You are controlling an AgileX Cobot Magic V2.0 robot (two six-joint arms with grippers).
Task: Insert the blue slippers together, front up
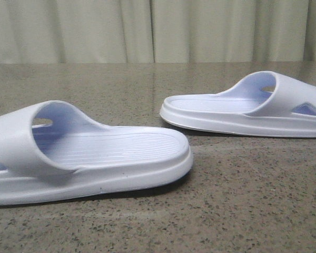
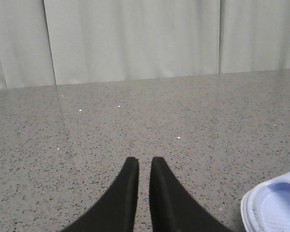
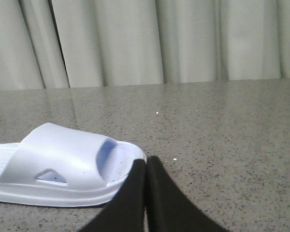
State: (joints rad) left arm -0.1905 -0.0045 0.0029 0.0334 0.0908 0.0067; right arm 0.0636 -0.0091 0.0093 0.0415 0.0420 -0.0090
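Two blue slippers (image 1: 84, 153) apart on speckled grey table (image 1: 242, 200), pale curtain (image 1: 147, 29) behind; tools pressed together.

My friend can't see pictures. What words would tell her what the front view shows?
Two pale blue slippers lie apart, soles down, on a speckled grey table. The near slipper fills the left foreground and the far slipper sits further back on the right. Pale curtains hang behind.
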